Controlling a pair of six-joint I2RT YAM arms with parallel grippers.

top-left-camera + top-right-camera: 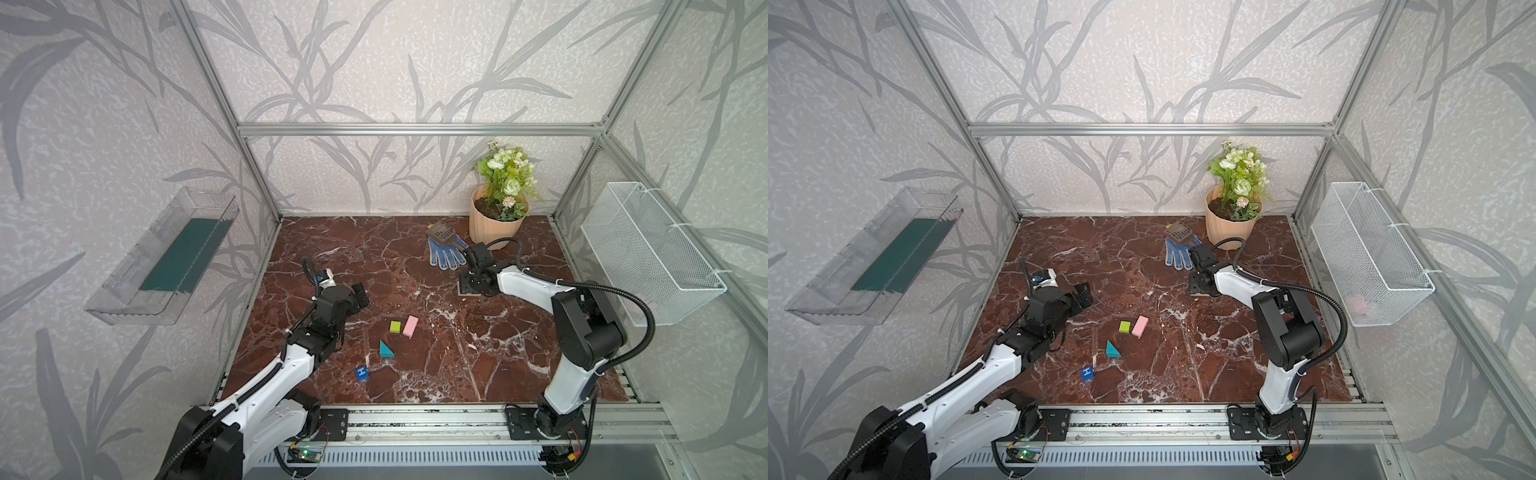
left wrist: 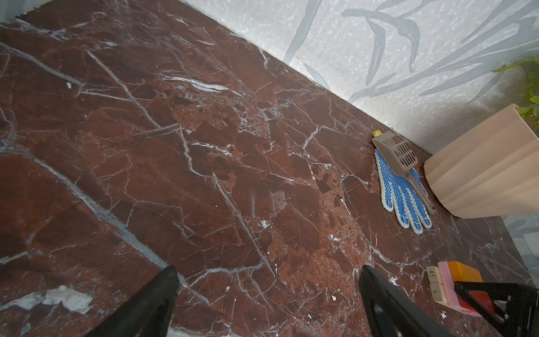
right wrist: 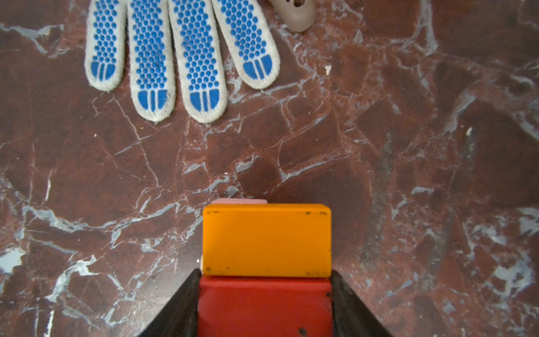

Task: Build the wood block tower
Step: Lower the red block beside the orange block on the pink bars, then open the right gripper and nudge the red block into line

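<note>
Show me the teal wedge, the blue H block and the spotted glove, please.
teal wedge (image 1: 385,351), in a top view, on its triangular face.
blue H block (image 1: 362,372), in a top view, on the lettered top face.
spotted glove (image 1: 444,255), in a top view, on its dotted middle.

Your table (image 1: 353,257): dark red marble, white veins. Mid-frame in both top views you have a lime cube (image 1: 395,326), pink block (image 1: 410,326), teal wedge (image 1: 385,350), blue cube (image 1: 362,373) with white H. Right wrist view: orange block (image 3: 267,240), red block (image 3: 264,306). Glove (image 1: 444,253) white, blue dots. Pot (image 1: 492,230) peach. Walls (image 1: 374,62) pale, grey leaf print.
</note>
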